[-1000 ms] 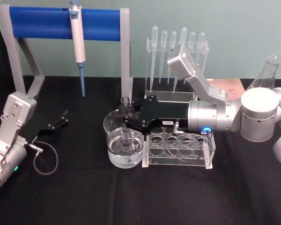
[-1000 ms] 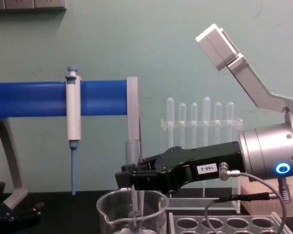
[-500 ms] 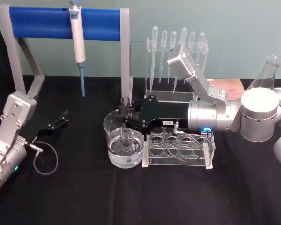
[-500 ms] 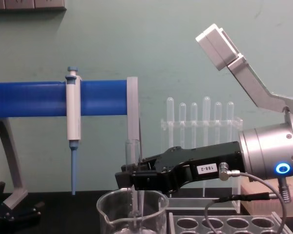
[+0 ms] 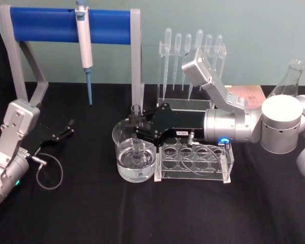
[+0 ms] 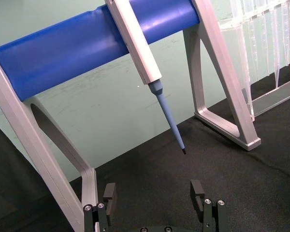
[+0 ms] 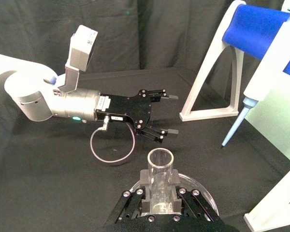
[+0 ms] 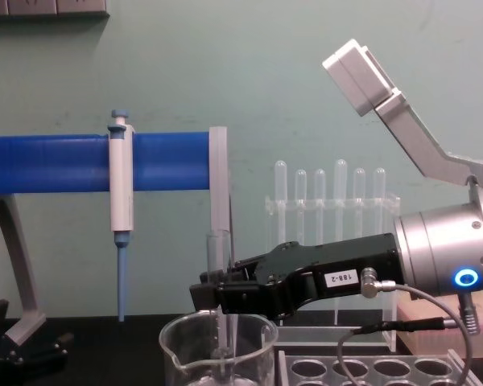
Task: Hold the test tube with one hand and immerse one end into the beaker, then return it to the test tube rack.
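Note:
The test tube [image 5: 136, 110] stands upright with my right gripper [image 5: 136, 127] shut on its middle. Its open rim [image 8: 218, 240] rises above the black fingers, and its lower end [image 5: 138, 150] dips into the liquid inside the beaker [image 5: 123, 168]. Seen from the chest, the beaker [image 8: 185, 354] sits directly under the right gripper [image 8: 205, 296]. The right wrist view looks down the tube's open mouth [image 7: 160, 164] with the beaker's rim [image 7: 198, 182] below it. My left gripper [image 5: 68, 127] rests open at the table's left, nothing between its fingers [image 6: 197, 189].
A clear tube rack [image 5: 193, 160] stands just right of the beaker, under my right wrist. Behind are a blue-barred stand [image 5: 46, 25] holding a white-and-blue pipettor [image 5: 84, 46], a rack of plastic pipettes [image 5: 192, 56] and a glass flask [image 5: 288, 79] at far right.

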Tool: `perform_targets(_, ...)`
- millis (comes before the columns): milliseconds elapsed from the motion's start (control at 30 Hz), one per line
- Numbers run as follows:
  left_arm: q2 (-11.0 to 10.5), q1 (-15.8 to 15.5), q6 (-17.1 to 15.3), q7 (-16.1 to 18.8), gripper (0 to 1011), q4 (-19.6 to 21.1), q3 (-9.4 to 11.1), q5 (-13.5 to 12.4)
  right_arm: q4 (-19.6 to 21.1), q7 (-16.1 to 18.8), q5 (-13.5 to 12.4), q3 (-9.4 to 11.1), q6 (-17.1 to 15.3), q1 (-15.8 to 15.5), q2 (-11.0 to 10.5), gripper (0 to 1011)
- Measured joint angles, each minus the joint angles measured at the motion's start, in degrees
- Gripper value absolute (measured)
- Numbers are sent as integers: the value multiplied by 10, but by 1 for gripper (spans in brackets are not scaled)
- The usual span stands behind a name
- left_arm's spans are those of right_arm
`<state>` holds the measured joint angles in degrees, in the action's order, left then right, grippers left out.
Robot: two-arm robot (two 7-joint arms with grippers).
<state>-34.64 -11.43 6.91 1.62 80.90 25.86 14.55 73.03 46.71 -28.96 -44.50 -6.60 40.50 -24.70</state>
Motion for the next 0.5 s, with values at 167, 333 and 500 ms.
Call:
perform_targets(167, 0, 0, 0, 0, 1000, 0, 0, 0, 0, 0, 0, 0, 0, 0, 0, 234)
perform_targets(333, 0, 0, 0, 0, 1000, 0, 0, 0, 0, 0, 0, 0, 0, 0, 0, 234)
perform_targets(500, 0, 0, 0, 0, 1000, 0, 0, 0, 0, 0, 0, 0, 0, 0, 0, 234)
